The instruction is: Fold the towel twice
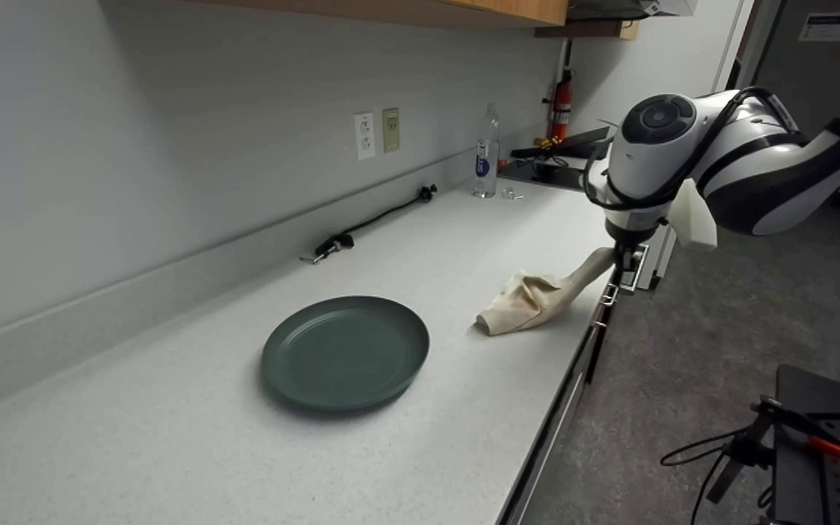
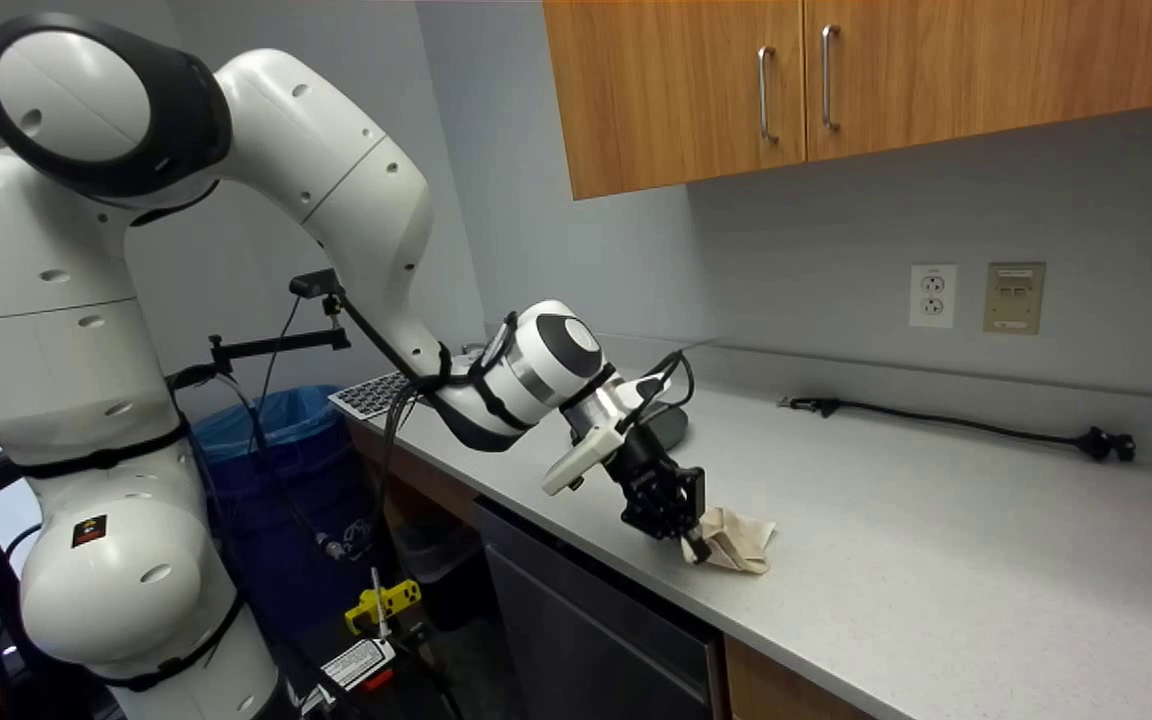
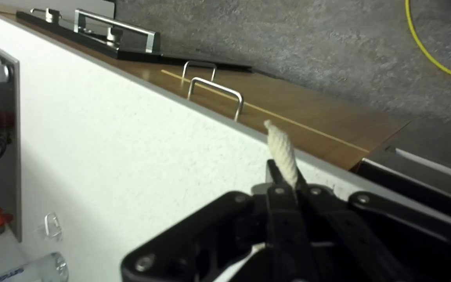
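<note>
Towel (image 1: 544,300) in hand (image 3: 285,171); yellow cord (image 3: 425,53), wrist view only.

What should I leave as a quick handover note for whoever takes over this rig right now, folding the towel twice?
End effector: shut on a bunched part of the towel.
Towel: the rest lies rumpled on the counter near its front edge, apart from the green plate.
Done: towel gripped; no neat fold shows, and I can't tell whether a first one was made.
Left: probably lay the held part across, release, then finish whatever remains of the two folds.
</note>
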Controlling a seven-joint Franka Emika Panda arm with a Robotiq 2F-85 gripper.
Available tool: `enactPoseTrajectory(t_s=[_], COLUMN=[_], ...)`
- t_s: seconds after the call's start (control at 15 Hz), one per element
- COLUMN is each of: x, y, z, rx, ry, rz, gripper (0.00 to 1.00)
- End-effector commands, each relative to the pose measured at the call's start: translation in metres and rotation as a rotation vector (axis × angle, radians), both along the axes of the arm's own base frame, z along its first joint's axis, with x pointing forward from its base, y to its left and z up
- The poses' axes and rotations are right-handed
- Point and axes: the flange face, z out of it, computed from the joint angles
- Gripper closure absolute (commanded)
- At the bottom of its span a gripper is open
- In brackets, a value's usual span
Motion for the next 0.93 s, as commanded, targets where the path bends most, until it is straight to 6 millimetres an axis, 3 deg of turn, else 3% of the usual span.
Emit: enactPoseTrajectory(t_s=[0.0, 0.47, 0.87], x=[0.027, 0.07, 0.083], y=[0.02, 0.074, 0.102], z=[0.022, 0.016, 0.001], rx=[-0.035, 0.037, 0.187], ry=[-0.089, -0.149, -0.14], rz=[0.037, 0.126, 0.219], gripper=[0.99, 0.99, 0.99])
